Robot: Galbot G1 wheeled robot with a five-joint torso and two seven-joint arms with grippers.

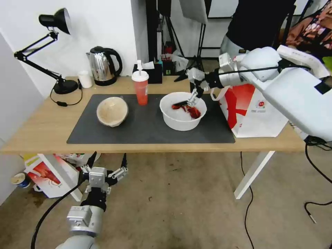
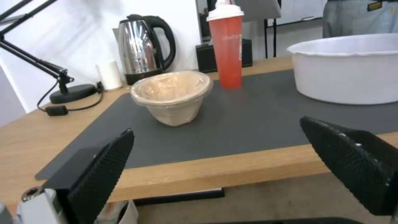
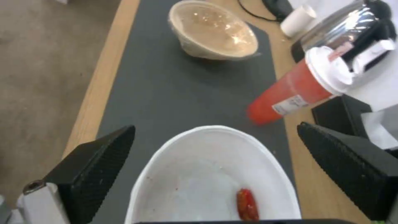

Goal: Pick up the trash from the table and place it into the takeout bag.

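Three trash items all sit on the table point(image 1: 41, 133), none bagged yet. Takeout bag point(image 1: 257, 114) stands right of frame. White bowl point(image 1: 182, 111) with crayfish scraps centre-right, beige bowl point(image 1: 112, 111) centre-left, red cup point(image 1: 140, 86) upper centre. Right gripper point(image 1: 192, 90) hovers over the white bowl's far rim, jaws spread, holding nothing. Left gripper point(image 1: 108, 163) parked lower left, released. Right wrist view shows the bowl's inside point(image 3: 215, 183); left wrist view shows its outer wall point(image 2: 348, 74).
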